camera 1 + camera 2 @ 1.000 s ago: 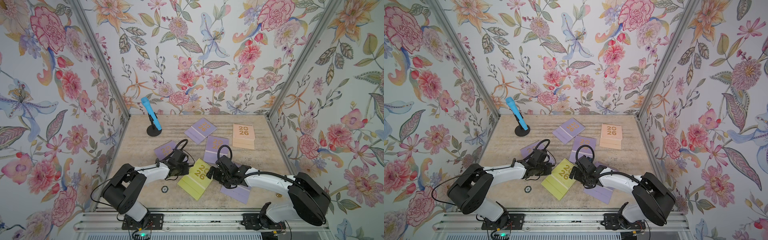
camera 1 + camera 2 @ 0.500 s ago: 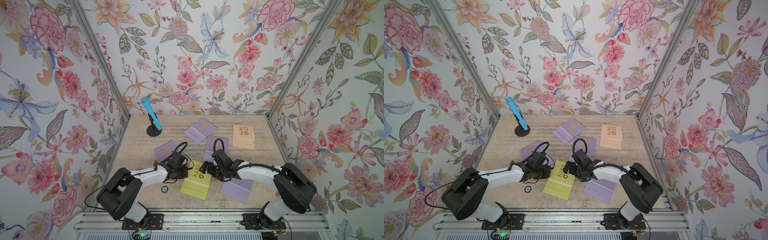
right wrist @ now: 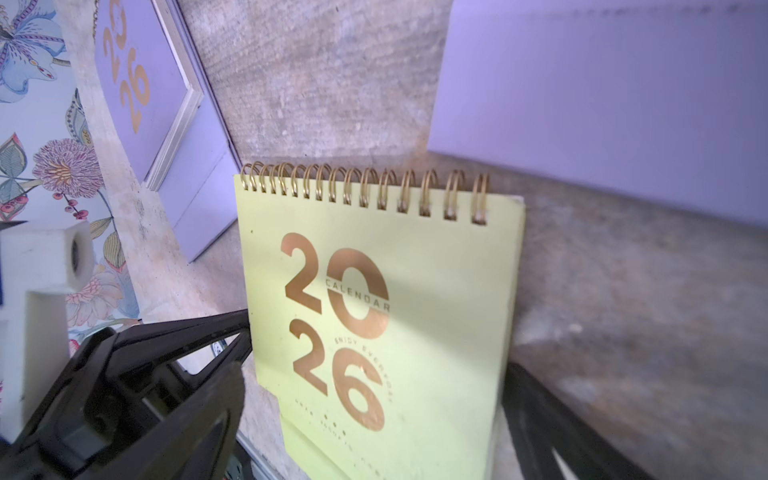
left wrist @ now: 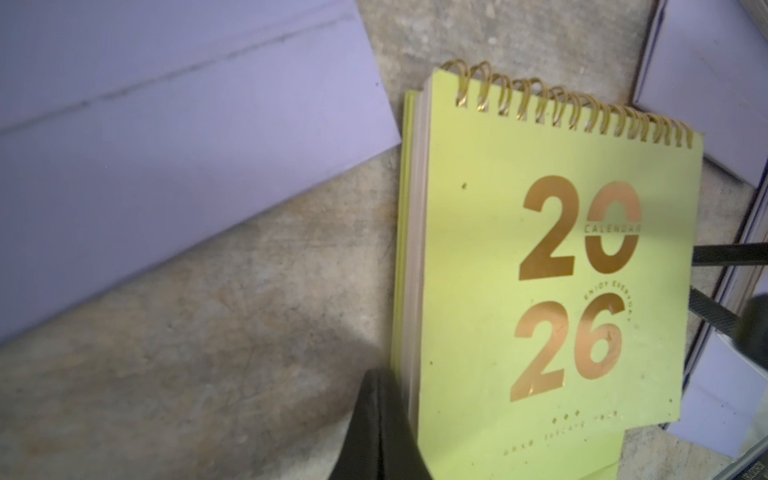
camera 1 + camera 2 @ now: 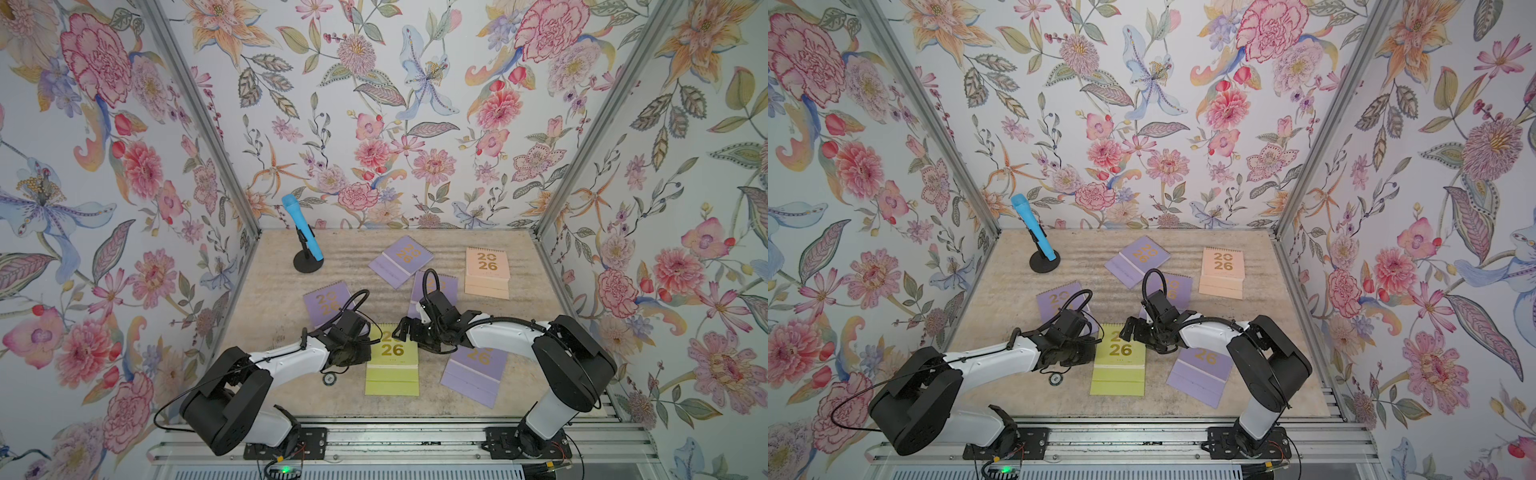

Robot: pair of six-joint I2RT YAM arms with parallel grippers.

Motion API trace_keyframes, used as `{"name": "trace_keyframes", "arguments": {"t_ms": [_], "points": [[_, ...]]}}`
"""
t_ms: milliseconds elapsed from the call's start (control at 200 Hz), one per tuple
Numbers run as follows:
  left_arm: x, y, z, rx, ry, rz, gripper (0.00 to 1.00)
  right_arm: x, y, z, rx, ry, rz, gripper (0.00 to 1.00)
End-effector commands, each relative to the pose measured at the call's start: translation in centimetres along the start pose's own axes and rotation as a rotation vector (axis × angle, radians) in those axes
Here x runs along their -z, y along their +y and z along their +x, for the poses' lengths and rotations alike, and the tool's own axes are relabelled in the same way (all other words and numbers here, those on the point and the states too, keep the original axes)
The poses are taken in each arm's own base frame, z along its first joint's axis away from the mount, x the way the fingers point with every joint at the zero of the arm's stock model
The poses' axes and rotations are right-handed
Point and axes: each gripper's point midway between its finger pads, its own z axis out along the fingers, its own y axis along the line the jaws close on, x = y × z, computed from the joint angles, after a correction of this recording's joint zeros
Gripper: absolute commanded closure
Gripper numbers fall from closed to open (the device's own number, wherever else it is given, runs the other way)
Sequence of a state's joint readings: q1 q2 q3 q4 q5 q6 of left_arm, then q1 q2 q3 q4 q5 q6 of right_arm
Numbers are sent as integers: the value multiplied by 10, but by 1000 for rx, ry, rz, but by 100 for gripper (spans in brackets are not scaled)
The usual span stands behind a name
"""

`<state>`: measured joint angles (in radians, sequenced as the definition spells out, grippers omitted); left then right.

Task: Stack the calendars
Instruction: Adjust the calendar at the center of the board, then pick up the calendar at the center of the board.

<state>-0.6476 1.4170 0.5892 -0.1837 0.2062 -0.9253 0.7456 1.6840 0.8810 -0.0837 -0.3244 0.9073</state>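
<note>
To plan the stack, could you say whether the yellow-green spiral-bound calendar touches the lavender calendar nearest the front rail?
Apart. Both top views show bare table between the yellow-green calendar and the lavender calendar.

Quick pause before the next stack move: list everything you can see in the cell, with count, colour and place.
lavender calendars: four, lavender, back centre, left middle, centre, front right.
yellow-green calendar: one, yellow-green, front centre, flat between the grippers.
peach calendar: one, peach, back right.
microphone: one, blue, on a black stand, back left.
small round object: one, dark, front left beside the yellow-green calendar.
table: one, mottled beige, under everything.
left gripper: one, black, shut, at the yellow-green calendar's left edge.
right gripper: one, black, open, at its back right corner.
</note>
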Motion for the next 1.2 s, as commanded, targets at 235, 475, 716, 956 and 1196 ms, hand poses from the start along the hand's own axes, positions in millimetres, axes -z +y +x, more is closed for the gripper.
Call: {"name": "trace_keyframes", "arguments": {"t_ms": [235, 475, 716, 956, 1196], "points": [[36, -10, -39, -2, -95, -12, 100, 38, -18, 9, -47, -3, 82, 1], [41, -33, -52, -13, -93, 56, 100, 81, -61, 8, -175, -92, 134, 1], [33, -79, -63, -62, -82, 135, 100, 132, -120, 11, -362, -178, 189, 1], [3, -132, -59, -140, -23, 180, 100, 178, -172, 21, -481, -254, 299, 1], [-31, -183, -52, -226, 29, 219, 100, 187, -205, 24, -536, -286, 345, 1]]}}
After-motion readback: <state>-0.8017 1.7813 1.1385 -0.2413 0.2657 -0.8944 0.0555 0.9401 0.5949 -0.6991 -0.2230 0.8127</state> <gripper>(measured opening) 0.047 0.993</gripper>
